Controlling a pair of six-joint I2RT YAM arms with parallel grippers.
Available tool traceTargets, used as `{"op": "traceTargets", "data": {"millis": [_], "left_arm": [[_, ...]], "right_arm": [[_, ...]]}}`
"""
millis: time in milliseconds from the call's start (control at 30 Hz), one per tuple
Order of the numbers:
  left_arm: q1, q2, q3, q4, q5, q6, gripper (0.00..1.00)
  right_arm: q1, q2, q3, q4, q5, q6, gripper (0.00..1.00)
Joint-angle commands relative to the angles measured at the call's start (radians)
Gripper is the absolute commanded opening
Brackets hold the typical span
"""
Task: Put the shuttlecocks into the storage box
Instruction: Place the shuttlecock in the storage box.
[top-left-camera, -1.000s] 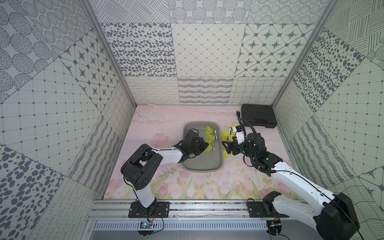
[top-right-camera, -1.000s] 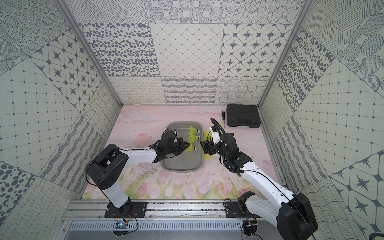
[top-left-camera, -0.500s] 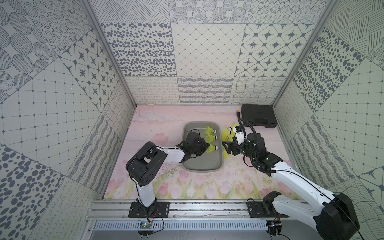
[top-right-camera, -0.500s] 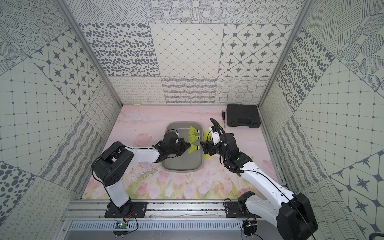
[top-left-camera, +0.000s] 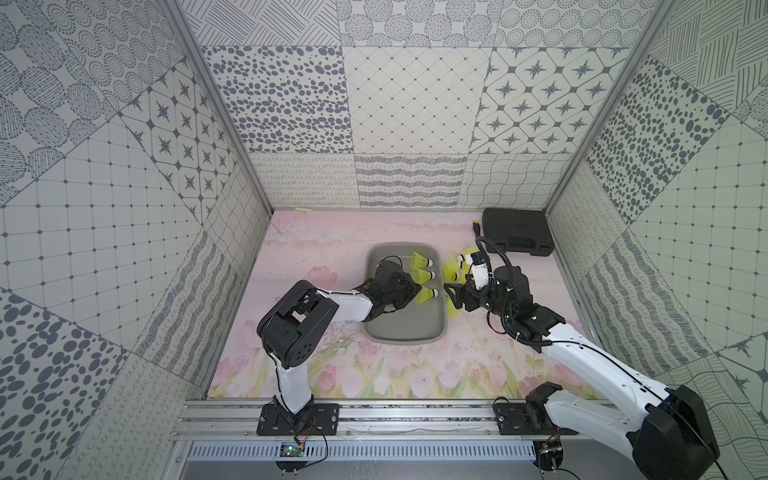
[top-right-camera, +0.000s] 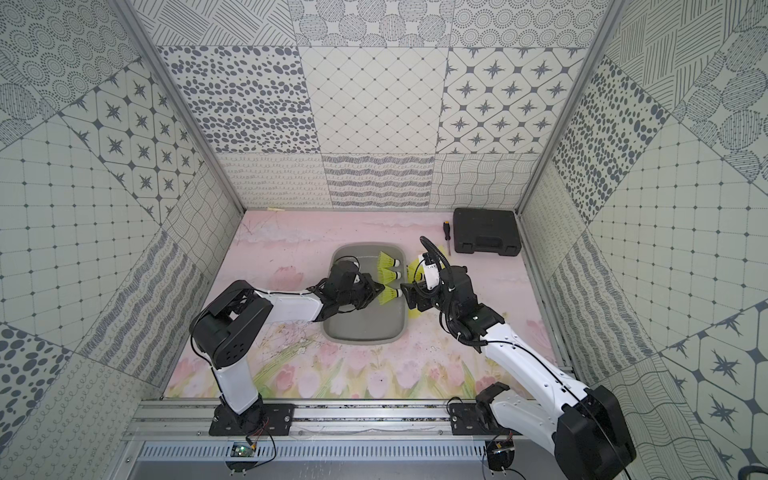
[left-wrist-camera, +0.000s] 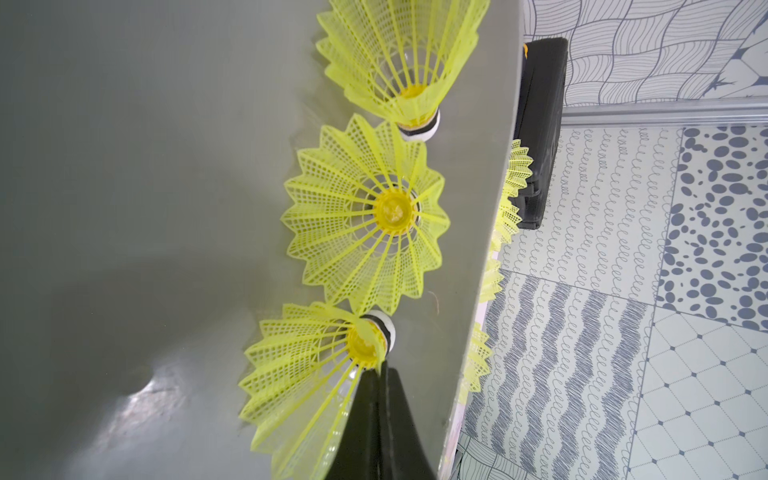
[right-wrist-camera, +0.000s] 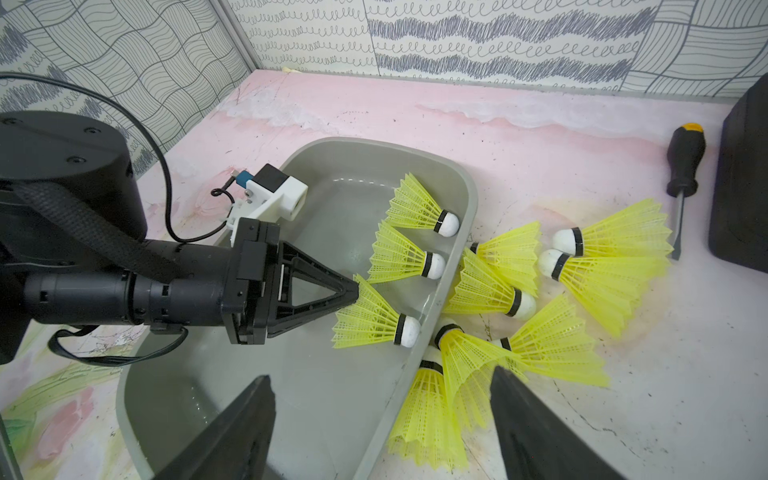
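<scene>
- Shuttlecocks (right-wrist-camera: 490, 286): three lie inside the storage box (right-wrist-camera: 465, 195) with their corks against one long wall. Seven are heaped on the table (right-wrist-camera: 540, 124) just outside that wall.
- The left gripper (right-wrist-camera: 353, 293), jaws closed, pinches the skirt rim of the third shuttlecock (right-wrist-camera: 374, 322) inside the box, probably to line it up.
- The right gripper (right-wrist-camera: 378, 380) gapes wide and empty above that wall, poised for the heap.
- In both top views that gripper covers most of the heap, and some corks hide under skirts.

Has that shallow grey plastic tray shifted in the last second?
No. The shallow grey plastic tray lies where it was, same gap to the black ribbed case.
</scene>
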Motion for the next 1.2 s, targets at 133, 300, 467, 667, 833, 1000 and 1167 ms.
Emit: {"op": "traceTargets", "data": {"millis": [133, 300, 467, 667, 833, 1000, 1167], "left_arm": [[0.005, 0.008, 0.027, -0.027, -0.007, 0.051, 0.0], [0.01, 0.018, 0.033, -0.027, 0.003, 0.053, 0.0], [0.01, 0.023, 0.032, -0.026, 0.006, 0.052, 0.03], [0.013, 0.028, 0.035, -0.033, 0.006, 0.059, 0.1], [0.014, 0.028, 0.041, -0.044, 0.004, 0.067, 0.16], [0.013, 0.03, 0.047, -0.051, 0.004, 0.077, 0.21], [0.015, 0.034, 0.055, -0.055, 0.007, 0.079, 0.22]], "right_arm": [[0.004, 0.006, -0.008, 0.001, 0.021, -0.014, 0.85], [0.004, 0.004, -0.008, -0.006, 0.028, -0.022, 0.86], [0.004, 0.006, -0.007, -0.011, 0.029, -0.023, 0.86], [0.004, 0.005, -0.006, -0.017, 0.03, -0.026, 0.86], [0.004, 0.003, -0.006, -0.02, 0.035, -0.028, 0.86], [0.004, 0.005, -0.006, -0.02, 0.037, -0.028, 0.86], [0.004, 0.004, -0.007, -0.022, 0.039, -0.028, 0.86]]}}
